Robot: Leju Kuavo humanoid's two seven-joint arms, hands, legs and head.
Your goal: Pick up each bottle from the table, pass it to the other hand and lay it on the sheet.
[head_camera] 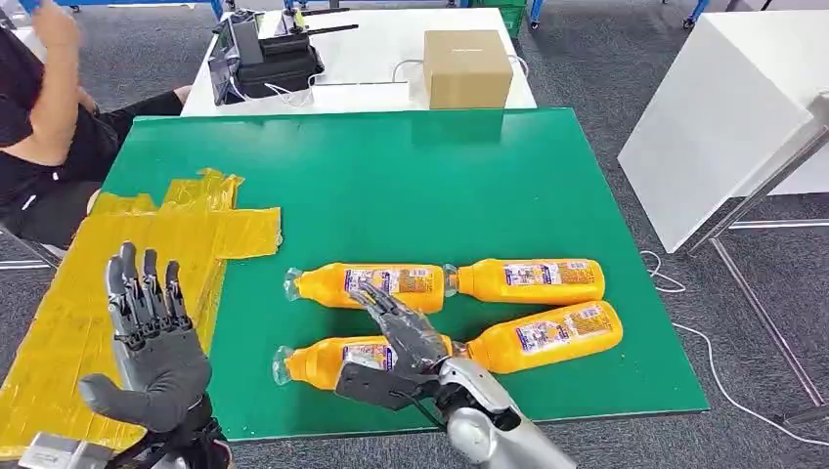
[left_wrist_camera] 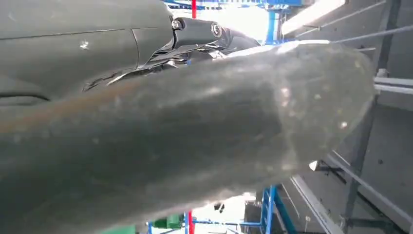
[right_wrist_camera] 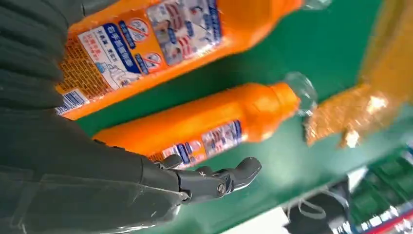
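Note:
Several orange bottles with clear caps lie on the green table (head_camera: 411, 176), caps pointing left: far left bottle (head_camera: 332, 283), far right bottle (head_camera: 533, 280), near left bottle (head_camera: 313, 362), near right bottle (head_camera: 547, 337). My right hand (head_camera: 401, 347) hovers over the near left bottle, fingers stretched out toward the far left one, gripping nothing. In the right wrist view two bottles (right_wrist_camera: 209, 126) (right_wrist_camera: 160, 34) lie just beyond the fingers (right_wrist_camera: 219, 181). My left hand (head_camera: 152, 342) (left_wrist_camera: 195, 136) stands raised and open, fingers upright, over the edge of the yellow sheet (head_camera: 68, 313).
A person (head_camera: 49, 117) sits at the far left beside the sheet. Behind the green table a white table carries a cardboard box (head_camera: 467, 66) and a black device (head_camera: 269, 54). Another white table (head_camera: 723, 117) stands at the right, with cables on the floor.

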